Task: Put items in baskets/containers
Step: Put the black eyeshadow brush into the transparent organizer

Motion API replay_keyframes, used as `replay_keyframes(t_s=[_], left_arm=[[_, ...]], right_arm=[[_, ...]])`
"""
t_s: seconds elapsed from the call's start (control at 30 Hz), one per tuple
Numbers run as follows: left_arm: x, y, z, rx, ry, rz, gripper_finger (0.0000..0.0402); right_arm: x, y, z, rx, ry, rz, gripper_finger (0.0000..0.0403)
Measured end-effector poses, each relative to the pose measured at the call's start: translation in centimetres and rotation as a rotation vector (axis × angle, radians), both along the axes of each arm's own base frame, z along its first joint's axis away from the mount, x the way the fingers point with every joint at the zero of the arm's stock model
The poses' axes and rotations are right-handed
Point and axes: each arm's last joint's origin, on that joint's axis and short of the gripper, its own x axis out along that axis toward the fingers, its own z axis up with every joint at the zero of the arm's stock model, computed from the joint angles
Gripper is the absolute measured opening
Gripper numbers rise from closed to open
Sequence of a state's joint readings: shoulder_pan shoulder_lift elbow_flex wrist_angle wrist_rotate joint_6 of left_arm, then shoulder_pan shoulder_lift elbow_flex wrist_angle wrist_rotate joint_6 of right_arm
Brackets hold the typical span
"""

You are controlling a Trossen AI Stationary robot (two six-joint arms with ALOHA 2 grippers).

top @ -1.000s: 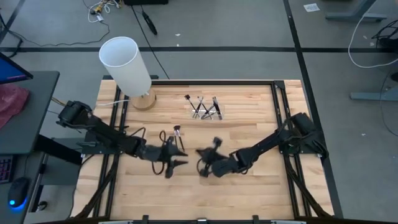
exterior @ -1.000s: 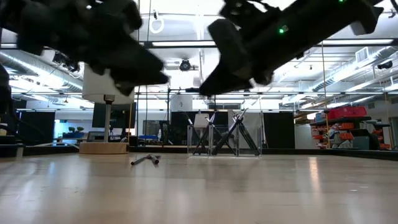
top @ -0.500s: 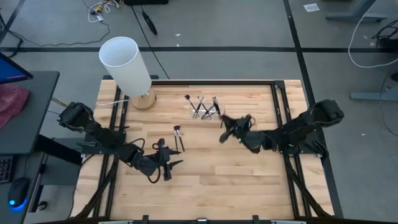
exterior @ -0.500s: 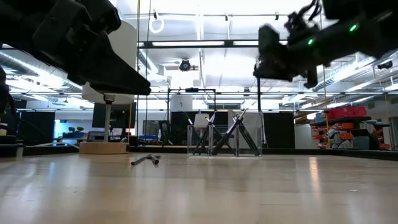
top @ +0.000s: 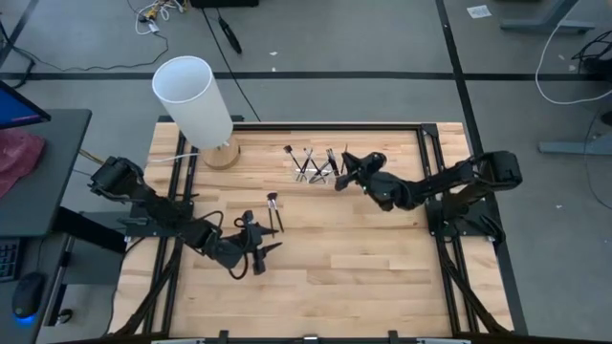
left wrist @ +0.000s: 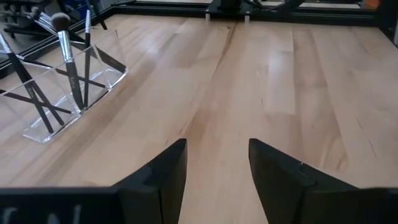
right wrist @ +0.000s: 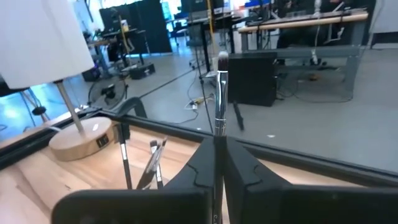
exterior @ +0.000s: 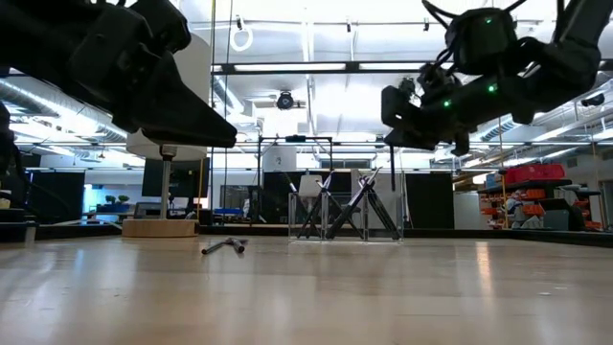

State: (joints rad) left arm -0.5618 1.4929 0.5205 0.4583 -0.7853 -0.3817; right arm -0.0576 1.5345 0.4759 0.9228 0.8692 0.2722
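Beside the clear holder [top: 317,168] near the table's far edge, the right gripper [top: 346,176] is hovering with its fingers clenched on a slim brush [right wrist: 220,93], whose silver collar and dark tip are sticking up above the fingertips in the right wrist view. Several brushes [left wrist: 67,68] are leaning crossed inside the holder, some with their bristle ends up. Two more brushes [top: 273,211] are lying loose on the wooden table [top: 382,268], between the holder and the left gripper [top: 260,253]. That left gripper is hanging over the bare wood toward the near side, well apart from the holder, with its fingers [left wrist: 164,177] spread and gripping nothing. A tall white lamp [top: 198,110] on a round wooden base is standing at the far left corner of the table.
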Motion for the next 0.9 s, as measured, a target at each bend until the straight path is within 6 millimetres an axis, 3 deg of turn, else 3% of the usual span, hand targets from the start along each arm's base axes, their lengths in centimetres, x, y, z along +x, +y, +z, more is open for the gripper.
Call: replay_keyframes(t_s=[0.47, 0.9], left_arm=[[0.1, 0.1, 0.0, -0.002, -0.001, 0.005, 0.0174], [0.1, 0.1, 0.0, -0.008, -0.003, 0.007, 0.0174]], right_arm=[[-0.1, -1.2, -1.2, 0.071, 0.102, 0.067, 0.0007], [1.4, -2.3, -0.4, 0.147, 0.25, 0.091, 0.0007]])
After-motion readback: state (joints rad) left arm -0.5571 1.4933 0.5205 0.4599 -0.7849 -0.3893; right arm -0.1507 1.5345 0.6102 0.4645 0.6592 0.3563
